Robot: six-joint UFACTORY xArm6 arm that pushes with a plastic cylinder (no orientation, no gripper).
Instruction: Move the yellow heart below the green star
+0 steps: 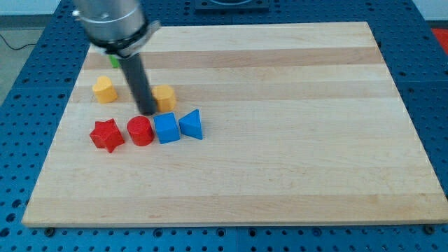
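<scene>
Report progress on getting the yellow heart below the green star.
Done: nothing visibly finished. In hand: my tip sits against the yellow block to its right, not the heart. Left: a green block, mostly hidden behind the arm, sits up-left; the other yellow block lies below it.

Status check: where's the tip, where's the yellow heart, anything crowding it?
My tip down on the board, touching the yellow block to its right. Second yellow block sits left; that is the heart. Green star mostly hidden behind arm. Red cylinder just below tip.
</scene>
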